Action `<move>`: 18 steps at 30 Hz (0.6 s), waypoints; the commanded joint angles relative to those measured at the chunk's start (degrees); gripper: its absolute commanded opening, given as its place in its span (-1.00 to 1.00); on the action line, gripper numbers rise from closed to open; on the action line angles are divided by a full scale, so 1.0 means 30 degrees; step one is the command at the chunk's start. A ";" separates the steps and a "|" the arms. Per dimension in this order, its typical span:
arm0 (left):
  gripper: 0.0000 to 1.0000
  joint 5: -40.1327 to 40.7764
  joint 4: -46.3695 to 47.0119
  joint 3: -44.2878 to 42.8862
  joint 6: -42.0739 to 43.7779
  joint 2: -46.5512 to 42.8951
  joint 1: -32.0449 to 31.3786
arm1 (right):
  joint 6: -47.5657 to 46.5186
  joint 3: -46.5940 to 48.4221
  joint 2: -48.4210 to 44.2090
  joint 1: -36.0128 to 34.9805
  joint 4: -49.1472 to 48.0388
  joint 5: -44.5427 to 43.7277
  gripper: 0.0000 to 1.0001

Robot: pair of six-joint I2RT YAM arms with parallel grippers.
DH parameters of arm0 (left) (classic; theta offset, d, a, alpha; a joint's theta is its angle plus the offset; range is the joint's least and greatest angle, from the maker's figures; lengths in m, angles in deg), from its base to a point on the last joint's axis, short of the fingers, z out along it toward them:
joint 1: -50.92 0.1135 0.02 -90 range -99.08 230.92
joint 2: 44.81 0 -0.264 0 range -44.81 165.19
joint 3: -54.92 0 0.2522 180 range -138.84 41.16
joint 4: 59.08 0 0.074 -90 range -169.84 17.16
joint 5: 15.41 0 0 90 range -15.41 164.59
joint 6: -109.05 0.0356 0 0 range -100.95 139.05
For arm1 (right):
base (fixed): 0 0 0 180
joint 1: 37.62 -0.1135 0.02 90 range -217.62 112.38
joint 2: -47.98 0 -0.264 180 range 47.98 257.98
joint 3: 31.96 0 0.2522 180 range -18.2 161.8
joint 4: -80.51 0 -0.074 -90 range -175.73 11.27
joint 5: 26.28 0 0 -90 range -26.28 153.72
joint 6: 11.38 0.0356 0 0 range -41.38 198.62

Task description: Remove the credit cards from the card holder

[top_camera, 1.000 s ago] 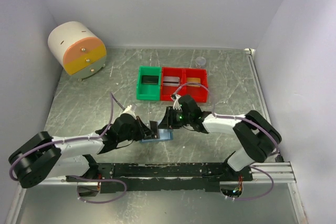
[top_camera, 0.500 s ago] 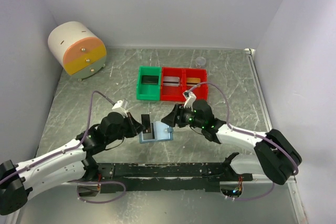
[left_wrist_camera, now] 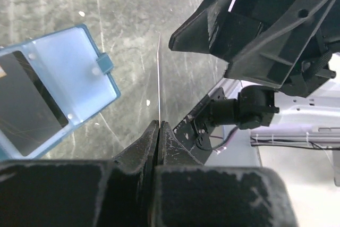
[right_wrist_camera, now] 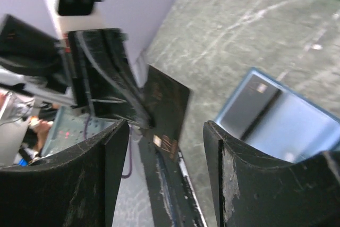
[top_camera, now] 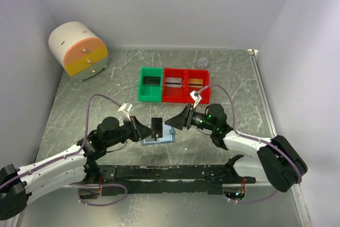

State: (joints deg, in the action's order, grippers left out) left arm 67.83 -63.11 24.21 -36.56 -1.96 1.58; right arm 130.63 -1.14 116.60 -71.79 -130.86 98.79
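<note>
The blue-grey card holder lies open on the table between the arms. It also shows in the left wrist view and the right wrist view, with a dark card still in its pocket. My left gripper is shut on another dark credit card, held upright above the holder's left part. That card is edge-on in the left wrist view and faces the right wrist camera. My right gripper is open and empty, just right of the held card.
A green bin and a red two-part bin stand behind the holder, holding a dark, a silvery and a gold card. A round drawer unit stands at the back left. A small clear disc lies at the back.
My left gripper has lifted the dark card out of the holder and carried it a little right. My right gripper has opened wider and moved up.
</note>
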 commanded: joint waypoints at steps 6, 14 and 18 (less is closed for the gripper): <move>-0.86 -0.1924 0.4152 0.0404 -0.0603 0.0151 -0.0039 | 0.1893 -0.0051 0.1425 -0.0136 -0.4368 0.3135 0.03; -0.86 -0.2454 0.5380 0.0637 -0.0943 0.0412 -0.0056 | 0.2997 -0.0109 0.2824 -0.0207 -0.6641 0.3950 -0.21; -0.86 -0.2455 0.5874 0.0901 -0.1126 0.0305 -0.0052 | 0.4243 -0.0494 0.3539 -0.0183 -0.9007 0.4148 -0.40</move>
State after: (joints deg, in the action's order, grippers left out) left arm 62.25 -50.19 26.35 -39.23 -0.56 1.58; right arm 139.48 -1.36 125.74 -72.21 -148.12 109.26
